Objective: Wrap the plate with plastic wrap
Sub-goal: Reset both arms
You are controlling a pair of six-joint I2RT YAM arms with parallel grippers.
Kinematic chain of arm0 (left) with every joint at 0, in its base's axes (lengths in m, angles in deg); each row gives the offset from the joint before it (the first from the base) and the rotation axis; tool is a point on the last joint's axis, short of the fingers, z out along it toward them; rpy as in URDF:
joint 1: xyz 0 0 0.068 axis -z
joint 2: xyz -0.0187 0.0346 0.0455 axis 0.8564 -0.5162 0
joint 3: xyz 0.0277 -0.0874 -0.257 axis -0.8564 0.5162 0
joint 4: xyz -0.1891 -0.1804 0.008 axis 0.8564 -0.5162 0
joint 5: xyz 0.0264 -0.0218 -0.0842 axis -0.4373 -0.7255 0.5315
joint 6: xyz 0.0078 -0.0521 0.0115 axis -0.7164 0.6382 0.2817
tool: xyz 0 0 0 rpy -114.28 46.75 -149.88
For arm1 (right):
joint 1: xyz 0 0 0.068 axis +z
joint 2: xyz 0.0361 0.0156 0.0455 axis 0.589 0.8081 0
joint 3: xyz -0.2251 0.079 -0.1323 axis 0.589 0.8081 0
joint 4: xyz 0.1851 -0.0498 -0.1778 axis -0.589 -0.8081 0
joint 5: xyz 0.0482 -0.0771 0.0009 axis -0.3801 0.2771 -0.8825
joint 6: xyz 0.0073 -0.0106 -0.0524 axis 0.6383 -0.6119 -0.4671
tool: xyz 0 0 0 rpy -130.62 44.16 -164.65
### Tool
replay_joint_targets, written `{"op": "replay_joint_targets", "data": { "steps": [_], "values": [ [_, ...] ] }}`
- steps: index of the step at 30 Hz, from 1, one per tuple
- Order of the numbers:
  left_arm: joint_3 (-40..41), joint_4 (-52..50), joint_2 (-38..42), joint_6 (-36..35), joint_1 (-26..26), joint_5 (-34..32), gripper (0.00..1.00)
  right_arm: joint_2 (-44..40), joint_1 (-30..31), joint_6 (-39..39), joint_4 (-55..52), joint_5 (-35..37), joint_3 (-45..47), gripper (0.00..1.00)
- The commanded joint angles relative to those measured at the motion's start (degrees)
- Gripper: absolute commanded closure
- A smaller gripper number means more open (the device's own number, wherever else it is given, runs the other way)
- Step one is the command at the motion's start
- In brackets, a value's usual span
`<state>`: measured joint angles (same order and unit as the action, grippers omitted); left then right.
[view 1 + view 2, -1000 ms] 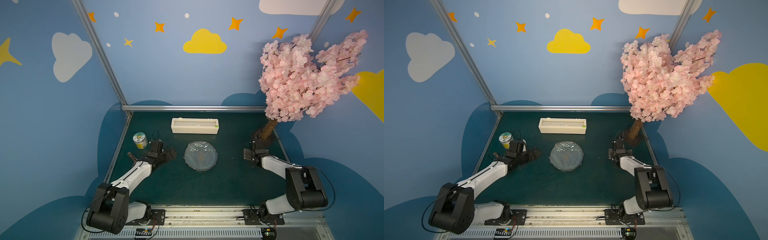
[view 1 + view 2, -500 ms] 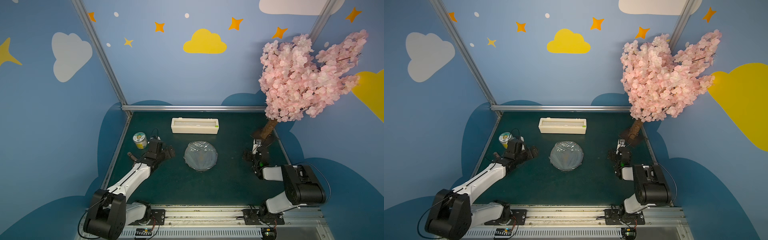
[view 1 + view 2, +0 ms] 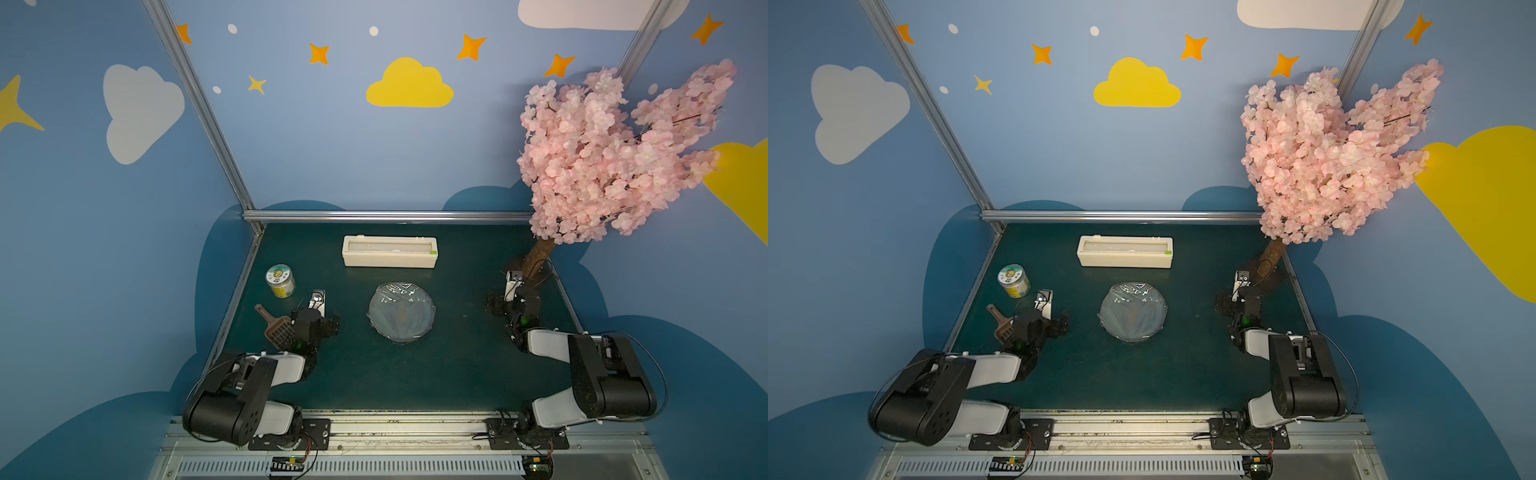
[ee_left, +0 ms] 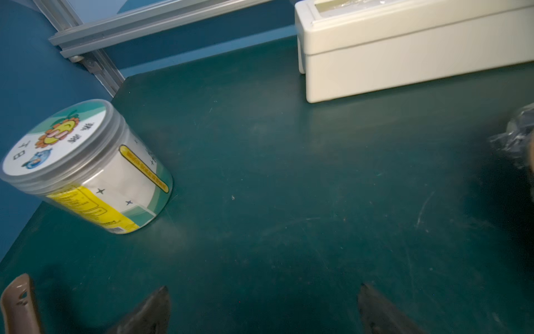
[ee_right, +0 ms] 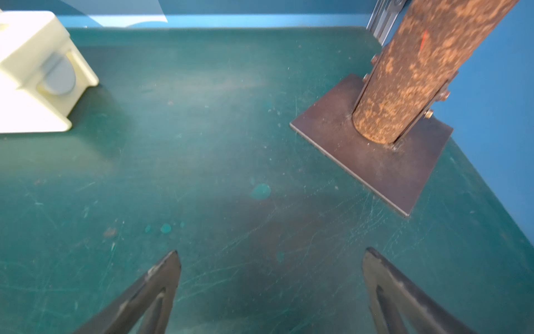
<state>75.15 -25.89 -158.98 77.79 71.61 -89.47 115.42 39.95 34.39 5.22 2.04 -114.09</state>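
The grey-blue plate [image 3: 401,311] [image 3: 1133,312] lies at the middle of the green table. Crinkled plastic wrap [image 3: 400,290] [image 3: 1134,291] is stretched over it, with white glints at its far edge; a bit of the wrap [image 4: 517,138] shows in the left wrist view. My left gripper [image 3: 316,322] [image 3: 1044,322] [image 4: 263,289] sits low to the plate's left, apart from it, open and empty. To the plate's right, near the tree, my right gripper [image 3: 513,301] [image 3: 1241,305] [image 5: 271,251] is also open with only bare table between its fingers.
A cream dispenser box [image 3: 390,251] [image 4: 404,49] lies behind the plate. A yellow-labelled jar [image 3: 280,281] [image 4: 83,164] and a brown scoop [image 3: 276,328] are at the left edge beside my left gripper. The tree's trunk and base plate [image 5: 375,162] stand just beyond my right gripper.
Both arms have turned their grippers. The left gripper turned the most, uncovering the brown scoop. The jaws stayed open and the plate did not move.
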Motion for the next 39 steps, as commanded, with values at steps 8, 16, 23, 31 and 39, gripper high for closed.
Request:
{"op": "replay_joint_targets", "data": {
  "steps": [8, 16, 23, 31, 39],
  "values": [
    [-3.5, 14.5, -5.4, 3.6, -6.8, 1.2, 0.0, -1.1, 0.3, -0.3, -1.1, -0.6, -1.1, 0.02],
    [-7.4, 8.8, -8.1, 5.9, -9.3, 2.2, 0.0, -1.2, 0.3, -0.4, -1.1, -0.6, -0.9, 0.03],
    [-6.9, 10.8, -8.6, 5.4, -9.1, 2.0, 0.0, -1.2, 0.3, -0.4, -1.1, -0.5, -1.0, 0.02],
    [-7.2, 10.2, -8.6, 5.4, -9.2, 2.2, 0.0, -1.2, 0.3, -0.4, -1.1, -0.6, -0.9, 0.02],
    [-7.2, 10.0, -8.6, 5.6, -9.5, 2.6, 0.0, -1.2, 0.2, -0.4, -1.1, -0.6, -1.0, 0.02]
  ]
}}
